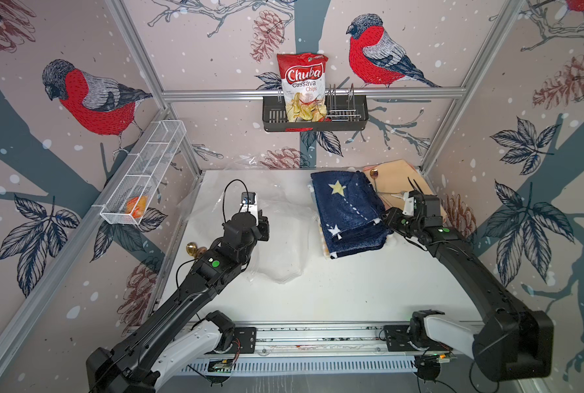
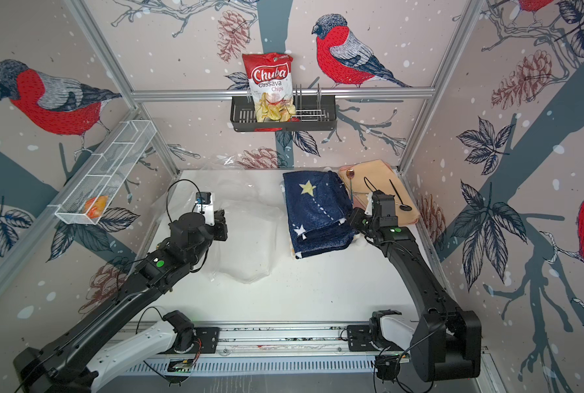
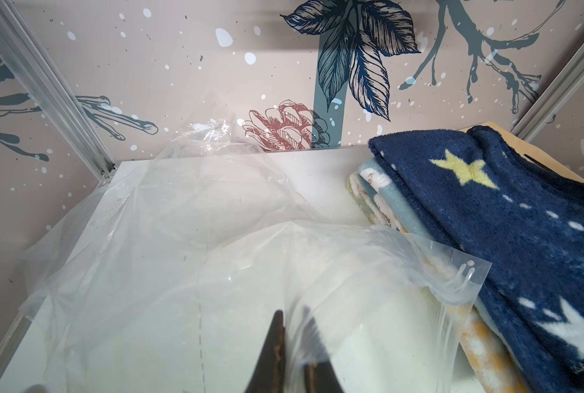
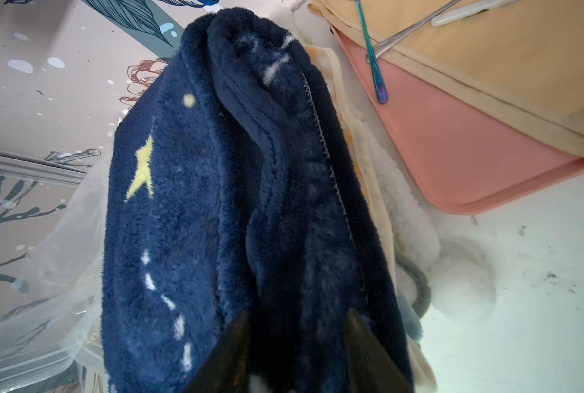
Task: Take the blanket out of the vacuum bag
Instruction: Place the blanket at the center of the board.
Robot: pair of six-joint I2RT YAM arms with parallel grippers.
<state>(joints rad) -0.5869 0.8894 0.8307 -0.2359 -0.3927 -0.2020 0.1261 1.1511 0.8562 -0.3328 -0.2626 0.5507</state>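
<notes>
The blanket point(image 1: 348, 211) point(image 2: 317, 211) is navy fleece with a yellow star, and it lies folded on the white table at the right, outside the vacuum bag. The vacuum bag point(image 1: 277, 238) point(image 2: 246, 238) is a clear, crinkly plastic sheet billowing up at the centre-left. In the left wrist view my left gripper point(image 3: 292, 314) is shut on a fold of the vacuum bag point(image 3: 215, 255). My right gripper point(image 4: 299, 311) is at the blanket's right edge. Its jaws are part open and still opening over the blanket point(image 4: 215, 204).
Paler folded cloths point(image 3: 375, 194) lie under the blanket. Pink and tan boards point(image 1: 399, 180) with long spoons fill the back right corner. A black rack point(image 1: 348, 117) holds a chips bag on the back wall. A white wire basket point(image 1: 144, 170) hangs on the left wall.
</notes>
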